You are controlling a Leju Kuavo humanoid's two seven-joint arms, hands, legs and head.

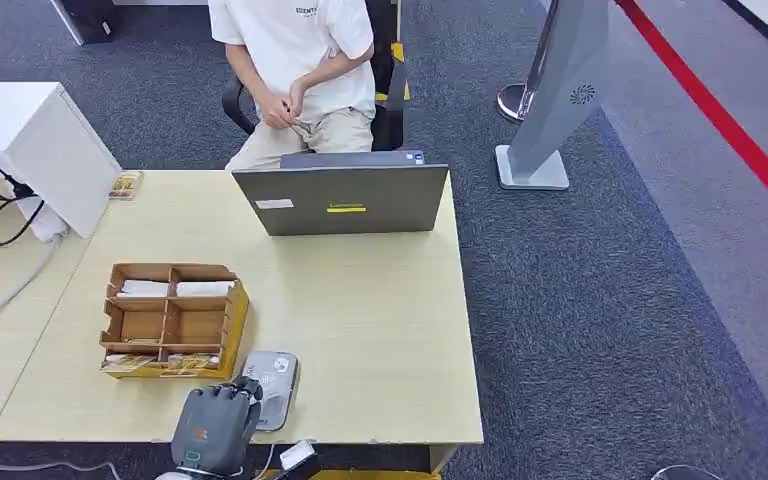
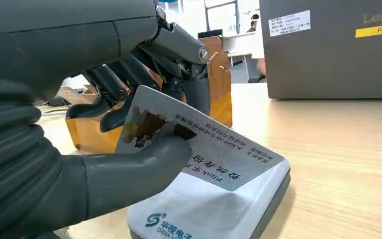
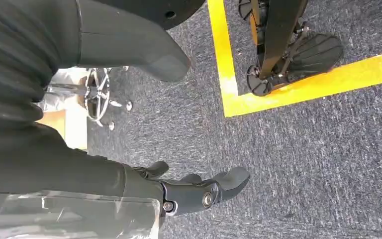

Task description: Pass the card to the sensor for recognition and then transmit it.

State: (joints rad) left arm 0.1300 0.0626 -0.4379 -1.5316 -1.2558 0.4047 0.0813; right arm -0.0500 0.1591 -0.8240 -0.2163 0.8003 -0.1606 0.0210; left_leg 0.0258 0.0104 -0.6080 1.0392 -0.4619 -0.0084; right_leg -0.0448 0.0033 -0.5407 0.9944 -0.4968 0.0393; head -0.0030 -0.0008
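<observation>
Step in hand: scanning. The left hand (image 2: 104,144) pinches the card (image 2: 199,144) between thumb and fingers and holds it tilted over the card reader (image 2: 214,209). The card's far edge looks to be resting on or just above the reader's white top; I cannot tell if it touches flat. In the head view the left hand (image 1: 218,425) sits at the near table edge, over the near part of the reader (image 1: 272,385), with the card hidden under it.

The right hand (image 3: 199,191) hangs over grey carpet, fingers loosely curled, holding nothing I can see; I cannot tell whether to call it open or closed.

Next move, as a guess: lay the card flatter on the reader so it registers, then lift it, keeping the pinch, and carry it away from the reader toward the person (image 1: 300,70) seated behind the laptop (image 1: 345,205) on the far side. The pinch sits near one card end, so the free end can swing; a slow lift seems wise.

Containers: a cardboard organizer (image 1: 172,320) stands just beside the reader, on the robot's left of it, touching or nearly so. It has several compartments. The two far ones each hold something white and flat, probably paper or cards. The middle ones look bare. The strip nearest the robot holds patterned cards lying flat. A small packet (image 1: 125,185) lies at the table's far left corner, well apart from the reader.
</observation>
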